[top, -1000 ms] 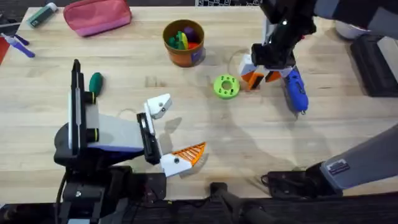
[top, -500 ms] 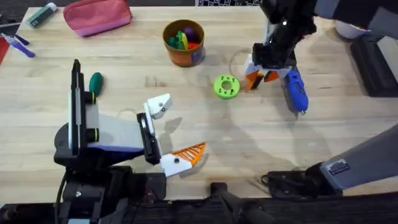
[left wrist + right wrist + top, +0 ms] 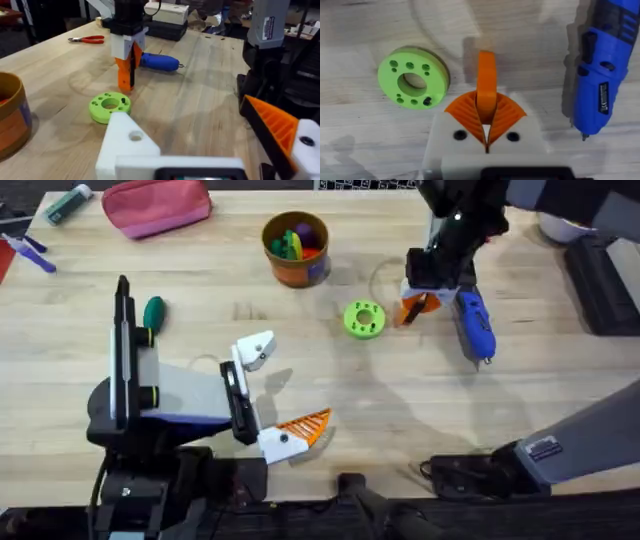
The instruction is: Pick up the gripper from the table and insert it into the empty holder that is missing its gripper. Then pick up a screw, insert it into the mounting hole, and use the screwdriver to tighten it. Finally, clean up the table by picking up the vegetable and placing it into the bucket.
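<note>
You're on step one — your right gripper point(image 3: 486, 131) is clamped on the gripper point(image 3: 486, 82), between green disc point(image 3: 411, 76) and screwdriver point(image 3: 600, 80). Next, carry it to the left gripper point(image 3: 277, 398) — its jaws stand apart, one pad missing.

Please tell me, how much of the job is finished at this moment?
Nothing is finished yet. In hand: the right gripper has its jaws shut on the orange gripper, between the green disc and the screwdriver. Left: fitting it into the empty holder, the screw, and the vegetable, not yet in the bucket.
</note>
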Tool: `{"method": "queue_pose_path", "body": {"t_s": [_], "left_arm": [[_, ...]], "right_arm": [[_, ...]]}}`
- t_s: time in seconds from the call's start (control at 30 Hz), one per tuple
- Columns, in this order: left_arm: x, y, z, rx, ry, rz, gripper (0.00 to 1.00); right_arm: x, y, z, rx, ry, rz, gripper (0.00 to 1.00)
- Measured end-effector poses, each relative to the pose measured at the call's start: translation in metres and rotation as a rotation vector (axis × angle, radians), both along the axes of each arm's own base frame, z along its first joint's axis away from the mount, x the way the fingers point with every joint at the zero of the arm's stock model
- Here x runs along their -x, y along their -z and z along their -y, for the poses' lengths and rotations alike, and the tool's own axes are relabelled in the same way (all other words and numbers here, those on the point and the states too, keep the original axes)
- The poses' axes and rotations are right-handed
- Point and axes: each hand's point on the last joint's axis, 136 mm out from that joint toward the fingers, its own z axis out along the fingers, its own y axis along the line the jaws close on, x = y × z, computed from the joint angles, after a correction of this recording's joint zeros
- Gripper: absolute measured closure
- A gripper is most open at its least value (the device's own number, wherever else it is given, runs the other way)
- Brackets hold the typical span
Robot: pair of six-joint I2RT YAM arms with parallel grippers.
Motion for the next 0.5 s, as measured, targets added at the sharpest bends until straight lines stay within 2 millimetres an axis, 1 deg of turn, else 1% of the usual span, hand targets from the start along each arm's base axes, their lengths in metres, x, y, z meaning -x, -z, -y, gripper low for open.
{"method": "queue_pose_path", "body": {"t_s": [0.17, 0.27, 0.37, 0.5], "left_arm": [[0.000, 0.000, 0.000, 0.000, 0.000, 0.000, 0.015], [0.000, 0.000, 0.000, 0.000, 0.000, 0.000, 0.015], [0.000, 0.000, 0.000, 0.000, 0.000, 0.000, 0.014], [0.000, 0.000, 0.000, 0.000, 0.000, 0.000, 0.016]], "right_arm": [[0.001, -0.001, 0.000, 0.000, 0.000, -0.002, 0.989], [0.002, -0.007, -0.001, -0.005, -0.004, 0.014, 0.990], [0.002, -0.027, -0.003, -0.024, -0.011, 0.073, 0.990], [0.006, -0.068, -0.005, -0.064, -0.015, 0.200, 0.990]]}}
